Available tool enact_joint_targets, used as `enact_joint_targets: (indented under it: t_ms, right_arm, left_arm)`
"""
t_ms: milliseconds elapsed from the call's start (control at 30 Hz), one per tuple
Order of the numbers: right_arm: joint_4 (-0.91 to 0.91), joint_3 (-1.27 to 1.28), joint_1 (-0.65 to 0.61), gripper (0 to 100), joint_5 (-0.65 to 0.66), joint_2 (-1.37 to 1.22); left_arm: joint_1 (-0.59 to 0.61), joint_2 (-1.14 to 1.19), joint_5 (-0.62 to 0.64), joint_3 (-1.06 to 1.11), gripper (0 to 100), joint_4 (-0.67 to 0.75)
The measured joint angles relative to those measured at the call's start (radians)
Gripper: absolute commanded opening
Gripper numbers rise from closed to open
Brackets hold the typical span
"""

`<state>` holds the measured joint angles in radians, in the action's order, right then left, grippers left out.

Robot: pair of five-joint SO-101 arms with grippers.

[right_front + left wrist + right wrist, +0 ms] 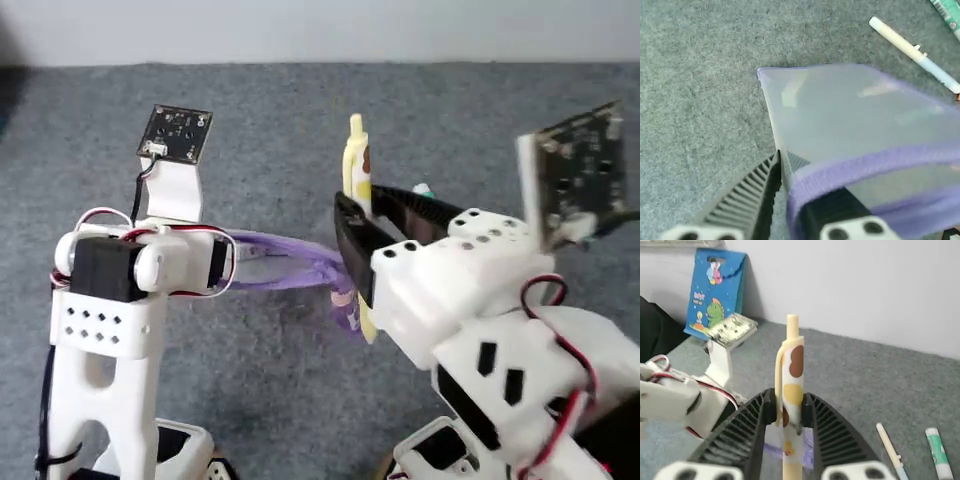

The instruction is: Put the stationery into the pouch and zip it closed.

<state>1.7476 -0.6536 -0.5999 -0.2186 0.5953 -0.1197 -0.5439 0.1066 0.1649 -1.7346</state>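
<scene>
My left gripper is shut on one edge of the translucent pouch, next to its purple zip band. In the high view the pouch hangs above the carpet, stretching from the left arm toward the right arm. My right gripper is shut on a yellow pen with brown spots and holds it upright. That pen has its lower end at the pouch's far end in the high view; whether the tip is inside cannot be told. A white pen and a green-and-white stick lie on the carpet.
Grey carpet covers the table. The white pen and green stick lie close together beyond the right gripper. A blue gift bag stands against the white back wall. The left arm's body stands at the front left.
</scene>
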Motion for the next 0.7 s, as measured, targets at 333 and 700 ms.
enact_joint_targets:
  t_ms: [333,700]
  right_arm:
    - [-0.285,0.376,0.034,0.7,0.063,0.230]
    - [-0.810,0.911,-0.015,0.7,0.173,0.453]
  left_arm:
    - [0.058,0.000,0.006,0.000,1,0.000]
    - [0.064,-0.002,0.006,0.020,1,0.000]
